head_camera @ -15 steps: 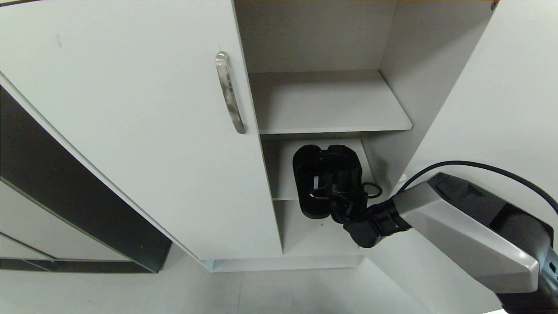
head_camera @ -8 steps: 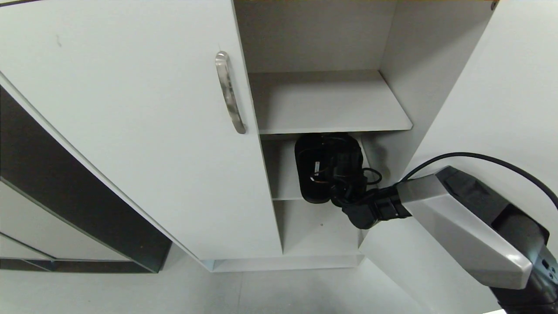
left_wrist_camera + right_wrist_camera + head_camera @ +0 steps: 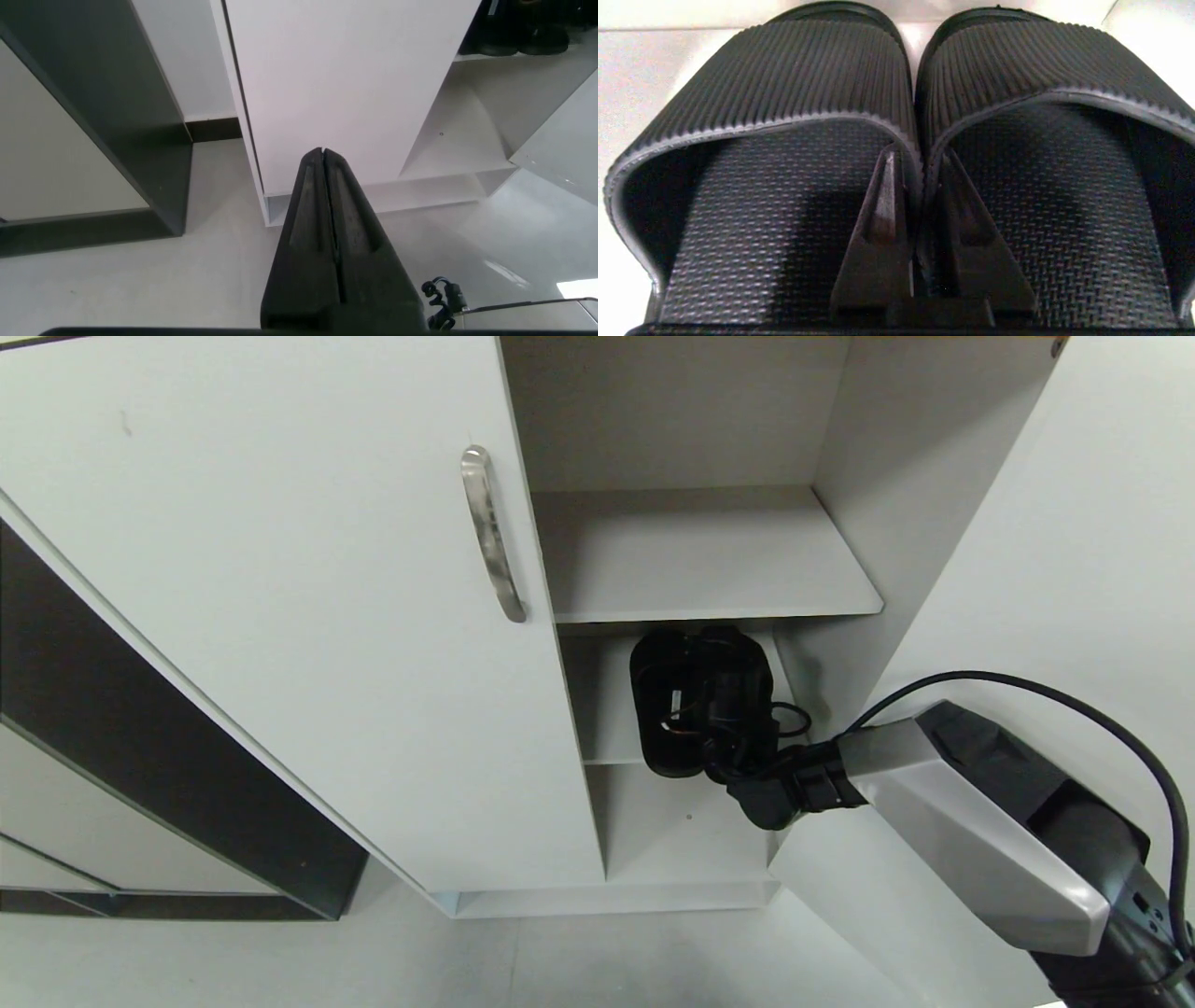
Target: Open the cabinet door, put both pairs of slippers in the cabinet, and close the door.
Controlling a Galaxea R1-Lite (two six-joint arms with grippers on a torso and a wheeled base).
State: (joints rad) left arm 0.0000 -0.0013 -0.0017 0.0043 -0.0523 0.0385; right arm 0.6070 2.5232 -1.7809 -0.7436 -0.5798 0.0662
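Head view had the white cabinet (image 3: pixel 915 448) front and centre. Its left door (image 3: pixel 280 569) was shut at 9 o'clock and its right door (image 3: pixel 1074 569) was swung wide open at 3 o'clock. Inside, the upper shelf (image 3: pixel 700 560) sat at 12 o'clock with the middle shelf (image 3: pixel 607 709) just below it.

The pair of black slippers (image 3: pixel 695 695) was at that middle shelf, dead centre, toes pointing in and heels at the front edge. Couldn't tell if the soles were actually resting on it.

The right gripper (image 3: pixel 738 756) came in from 4 o'clock. In the right wrist view, the right gripper (image 3: pixel 919 187) was pinching the two inner side walls of the slippers (image 3: pixel 785 140) together between its fingers.

The left gripper (image 3: pixel 322 163) had its fingers pressed flat together, holding nothing, over the floor (image 3: pixel 140 280) in front of the cabinet base.

The metal handle (image 3: pixel 492 532) was on the shut door's edge, around 10 o'clock from the slippers.
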